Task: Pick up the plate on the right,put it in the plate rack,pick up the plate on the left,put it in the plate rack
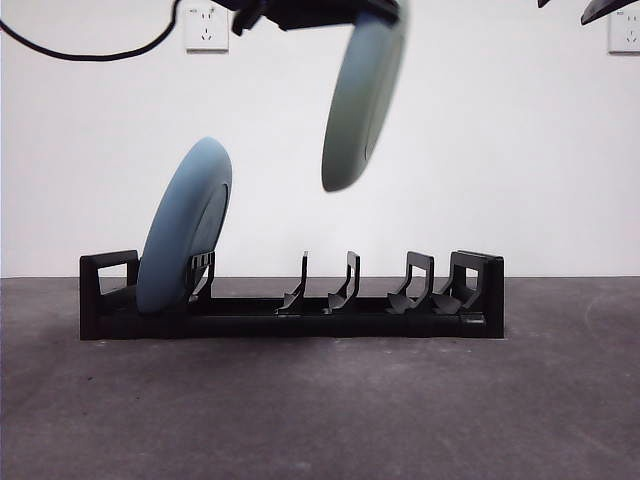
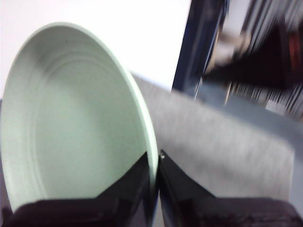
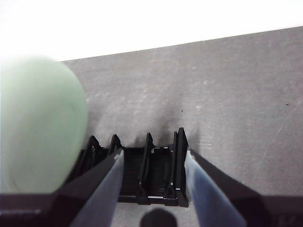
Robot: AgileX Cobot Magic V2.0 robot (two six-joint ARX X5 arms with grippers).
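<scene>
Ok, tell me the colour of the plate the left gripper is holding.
Pale green round plate, pinched at its rim by the left gripper; clearest in the left wrist view.

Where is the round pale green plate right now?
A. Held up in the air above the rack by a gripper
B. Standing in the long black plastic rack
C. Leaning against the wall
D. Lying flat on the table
A: the round pale green plate hangs clear above the long black plastic rack, its rim pinched by the left gripper; only the blue plate stands in the rack.

place: lab-style test room | signs: bare white wall [image 1: 480, 150] – wall sockets [image 1: 206, 27] – plain grey tabletop [image 1: 320, 410]
</scene>
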